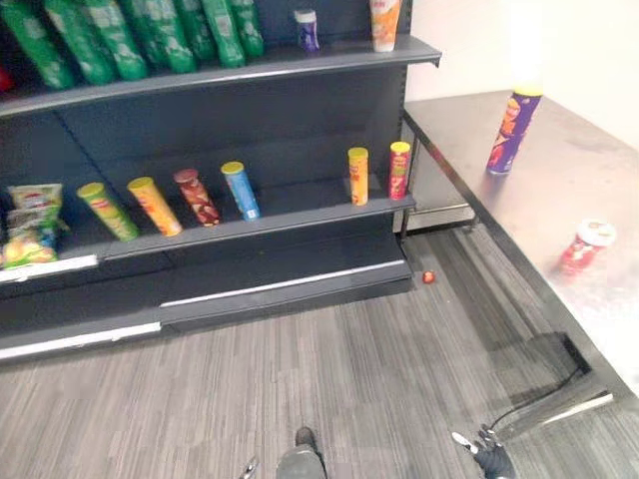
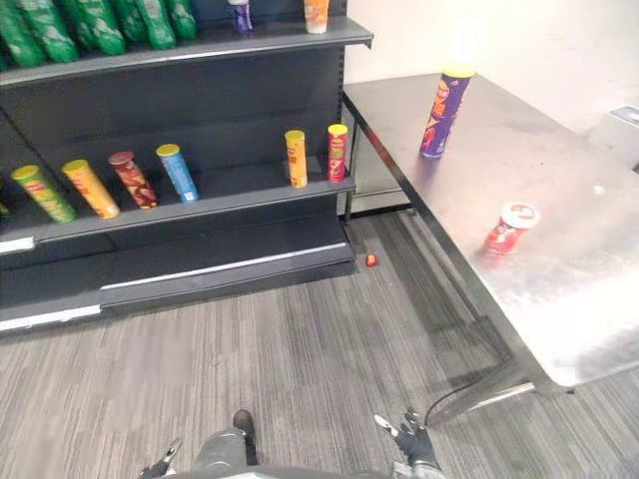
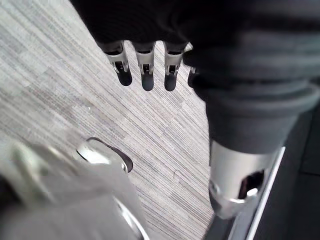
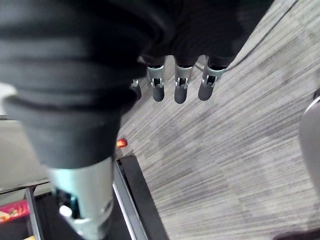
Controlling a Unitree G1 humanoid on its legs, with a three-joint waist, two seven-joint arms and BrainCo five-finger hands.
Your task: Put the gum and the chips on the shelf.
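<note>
While empty over floor (image 1: pixel 300 369), shows left hand (image 3: pixel 145 67) and right hand (image 4: pixel 181 82) spread. Has chips (image 2: pixel 445 112) near bench's (image 2: pixel 569 170) far edge, gum (image 2: pixel 510 229) near left edge.

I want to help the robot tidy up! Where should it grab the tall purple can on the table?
Round the middle of its tube, coming sideways from the floor-side edge of the table. The purple can stands upright with bare tabletop around it, so the open right robot hand could probably wrap its round body. Its yellow lid offers less to hold.
</note>
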